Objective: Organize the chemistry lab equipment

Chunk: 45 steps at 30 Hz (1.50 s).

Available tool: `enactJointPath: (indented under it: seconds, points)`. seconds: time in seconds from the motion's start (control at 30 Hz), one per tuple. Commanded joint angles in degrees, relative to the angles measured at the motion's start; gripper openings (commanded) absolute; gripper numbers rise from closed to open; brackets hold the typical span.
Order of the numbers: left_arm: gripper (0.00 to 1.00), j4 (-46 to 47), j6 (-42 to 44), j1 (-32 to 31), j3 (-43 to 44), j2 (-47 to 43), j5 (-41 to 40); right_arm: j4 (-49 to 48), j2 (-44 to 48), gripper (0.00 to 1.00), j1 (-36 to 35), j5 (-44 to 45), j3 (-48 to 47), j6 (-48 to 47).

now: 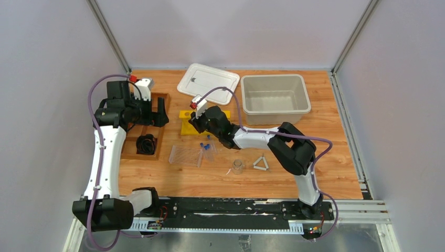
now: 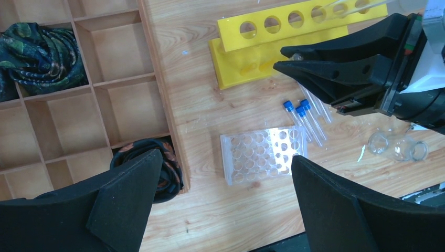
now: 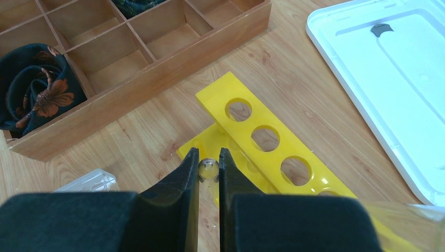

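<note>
Tabletop (image 1: pixel 336 173) of pale wood with clear grain, smooth, a little satin. Divided tray (image 3: pixel 157 73) also of plain wood, matt. Inside it, folded cloth (image 3: pixel 36 89), dark with flower print, soft looking. Yellow rack (image 3: pixel 219 93) of hard glossy plastic. Clear rack (image 2: pixel 262 155) of transparent shiny plastic. Blue-capped tubes (image 2: pixel 309 118) clear and glossy. Small beakers (image 2: pixel 388 144) like clear glass. White lid (image 3: pixel 399 79) of smooth shiny plastic; beige bin (image 1: pixel 272 77) duller. Right pincer (image 3: pixel 208 155) with matt black fingers (image 3: pixel 176 184), pinching one clear glossy tube (image 3: pixel 208 169).
</note>
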<state>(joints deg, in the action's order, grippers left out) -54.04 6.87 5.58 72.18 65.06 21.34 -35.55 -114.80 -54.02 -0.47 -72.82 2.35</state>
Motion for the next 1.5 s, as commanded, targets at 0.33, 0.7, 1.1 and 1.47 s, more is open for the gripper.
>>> enactJointPath:
  seconds: [0.33, 0.7, 1.1, 1.47]
  points:
    - [1.0, 1.39, 0.24, 1.01, -0.72, -0.71, 0.89, -0.4, -0.77, 0.0, -1.21, -2.34, -0.65, -0.46]
    - [1.0, 1.39, 0.31, 1.11, -0.72, -1.04, 1.19, -0.27, 0.64, 0.0, -1.9, -1.33, 0.25, -1.65]
    - [1.0, 1.39, 0.29, 1.45, -0.54, -0.89, 1.4, 0.53, 4.3, 0.0, -0.48, 2.67, -2.85, -5.74]
    - [1.0, 1.39, 0.42, 1.55, -0.47, -1.1, 1.51, 0.83, 2.13, 0.0, -0.05, 3.52, -3.62, -6.39]
